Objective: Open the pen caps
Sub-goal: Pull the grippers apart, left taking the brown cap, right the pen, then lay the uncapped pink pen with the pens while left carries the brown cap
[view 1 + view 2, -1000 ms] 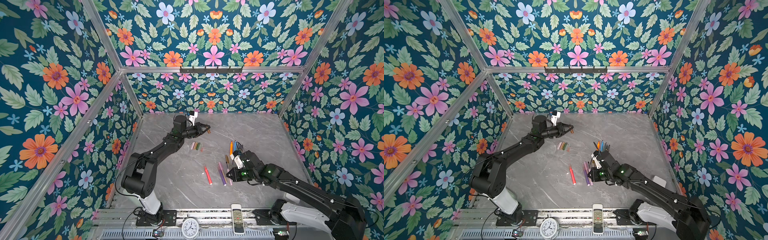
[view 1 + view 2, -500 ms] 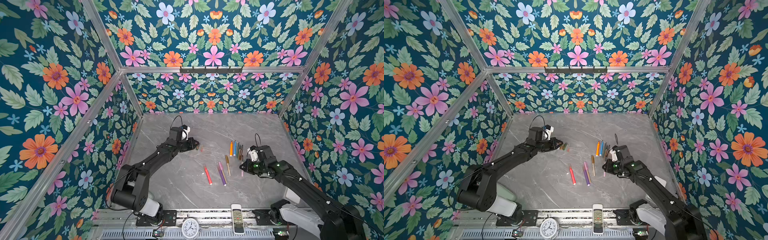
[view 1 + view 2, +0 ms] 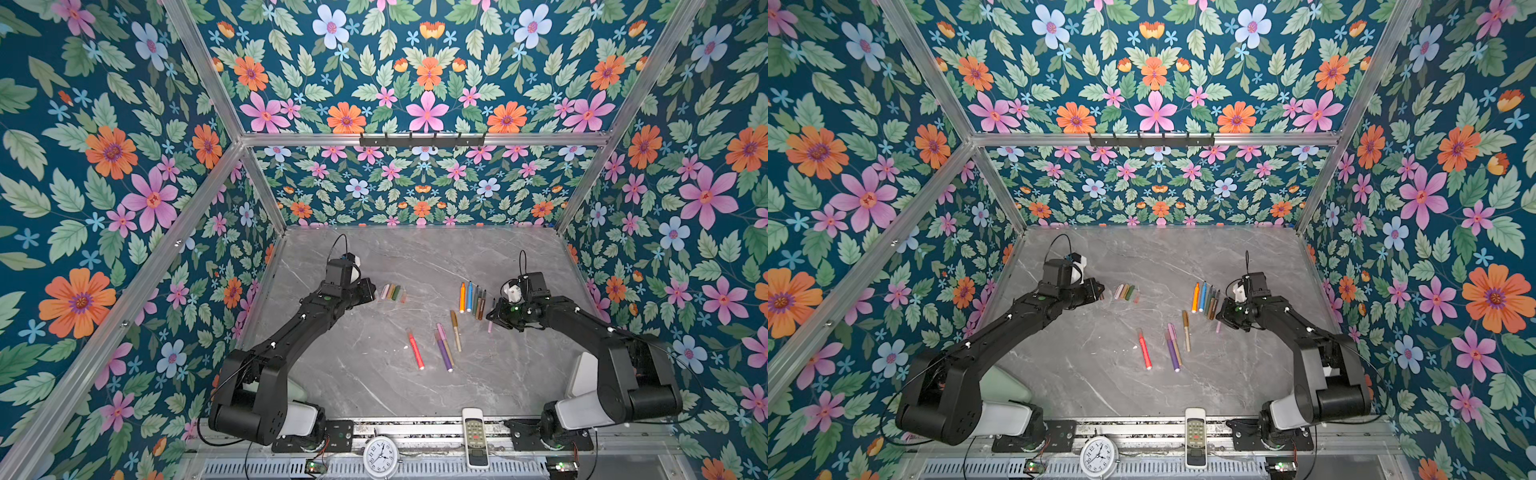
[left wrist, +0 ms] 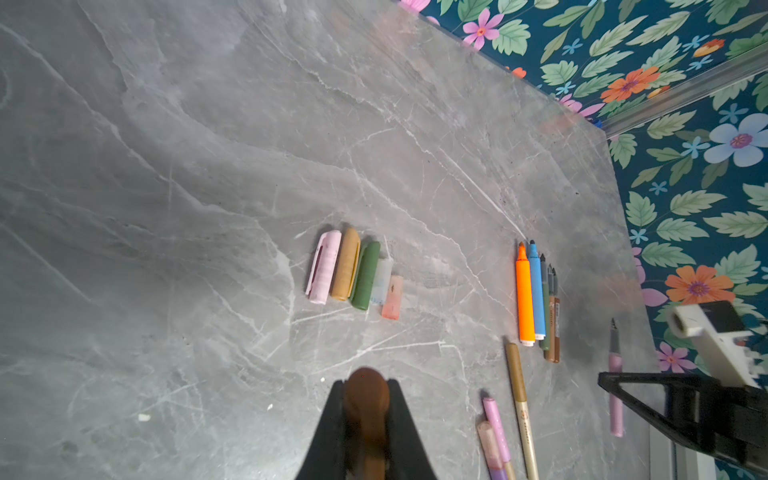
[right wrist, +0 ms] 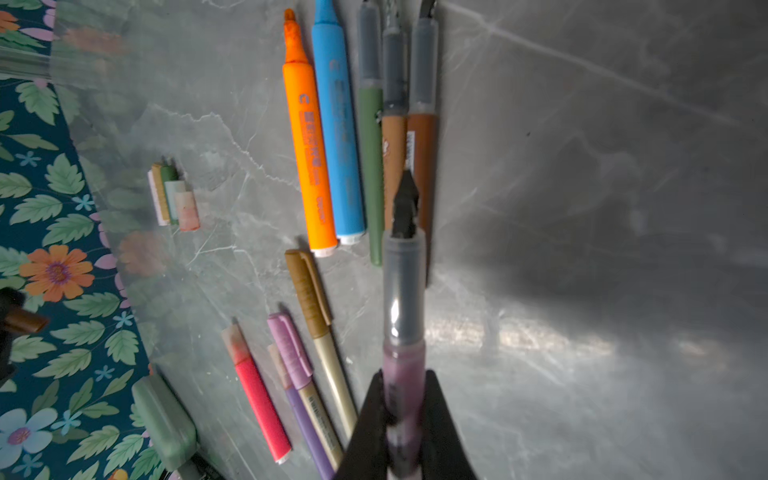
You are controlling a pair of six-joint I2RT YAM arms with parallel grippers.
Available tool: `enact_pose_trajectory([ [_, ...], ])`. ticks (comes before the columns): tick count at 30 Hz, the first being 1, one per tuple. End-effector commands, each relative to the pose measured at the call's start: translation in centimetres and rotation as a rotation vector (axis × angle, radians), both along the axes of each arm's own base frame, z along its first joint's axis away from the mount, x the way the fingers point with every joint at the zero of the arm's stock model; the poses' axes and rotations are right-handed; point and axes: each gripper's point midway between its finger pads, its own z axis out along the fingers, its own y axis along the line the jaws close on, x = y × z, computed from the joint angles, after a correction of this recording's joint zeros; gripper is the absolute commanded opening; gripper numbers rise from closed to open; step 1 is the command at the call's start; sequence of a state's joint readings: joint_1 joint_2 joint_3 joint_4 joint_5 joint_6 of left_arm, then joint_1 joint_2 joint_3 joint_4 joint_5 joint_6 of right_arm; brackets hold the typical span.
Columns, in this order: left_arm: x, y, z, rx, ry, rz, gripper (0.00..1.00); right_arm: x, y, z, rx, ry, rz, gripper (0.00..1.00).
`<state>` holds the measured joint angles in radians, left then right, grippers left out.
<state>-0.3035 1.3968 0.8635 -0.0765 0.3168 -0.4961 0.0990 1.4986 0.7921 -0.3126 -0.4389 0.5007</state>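
**Brown cap**: clamped in the closed jaws of the left gripper, rounded end outward. In a top view the gripper sits just beside the pink end of the row of loose caps.

**Cap row:** pink, tan, green, a clear one and a reddish one, lying side by side and close-packed on the table.

**Pink pen**: the right gripper has its jaws closed on the barrel. The dark tip is bare and points along the row of uncapped pens. That row runs orange, blue, green, tan, brown, all parallel with tips the same way. You cannot tell whether the pink pen touches the table.

**Caps on:** the red pen, two purple-toned pens lying together, and the gold pen. They lie loose mid-table, between the arms.

**Step, as judged:** you are at the set-down. One cap and one bare pen are in the grippers, each near its own row. By count six pens are open and four are left.

**Next move calls for:**
- **Left:** bring the brown cap low at a free end of the cap row and parallel to it before you release. It is round and likely to roll.
- **Right:** lay the pink pen next to the brown pen, in line with it and without nudging the row.
- **Both:** then go to a capped pen mid-table. The two purple-toned pens touch, so separating them needs care.

The remote and clock sit at the front edge, well apart from the work.
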Motion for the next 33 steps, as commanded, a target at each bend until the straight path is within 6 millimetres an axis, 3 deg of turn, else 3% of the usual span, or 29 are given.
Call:
enact_pose_trajectory([
  [1,0.8,-0.2,0.7,-0.011,-0.025,-0.001,0.0,1.1,-0.7,-0.9,-0.058,-0.008,-0.004,0.0],
  [9,0.9,-1.3,0.0,-0.071,-0.004,-0.028,0.0,2.4,-1.1,-2.1,-0.081,0.012,-0.027,0.05],
  [14,1.1,-1.6,0.4,-0.086,-0.009,-0.042,0.0,3.5,-0.9,-1.7,-0.064,0.003,-0.031,0.13],
  [15,1.1,-1.7,0.4,-0.089,-0.01,-0.045,0.0,3.5,-0.9,-2.7,-0.065,0.031,-0.026,0.15],
  [20,1.1,-1.8,0.6,-0.099,-0.01,-0.05,0.0,4.3,-0.8,-2.9,-0.062,0.027,-0.024,0.18],
  [24,0.9,-2.2,1.1,-0.115,-0.017,-0.069,0.0,4.4,-0.4,-2.8,-0.041,0.011,-0.006,0.42],
  [26,1.0,-2.1,1.4,-0.118,-0.023,-0.066,0.0,4.3,-0.4,-2.7,-0.037,-0.001,-0.005,0.48],
  [32,1.3,-2.0,1.4,-0.108,-0.021,-0.06,0.0,3.7,-0.3,-2.2,-0.023,-0.022,-0.007,0.48],
  [33,1.4,-2.0,1.3,-0.103,-0.02,-0.06,0.0,3.6,-0.2,-1.1,-0.017,-0.056,-0.007,0.48],
])
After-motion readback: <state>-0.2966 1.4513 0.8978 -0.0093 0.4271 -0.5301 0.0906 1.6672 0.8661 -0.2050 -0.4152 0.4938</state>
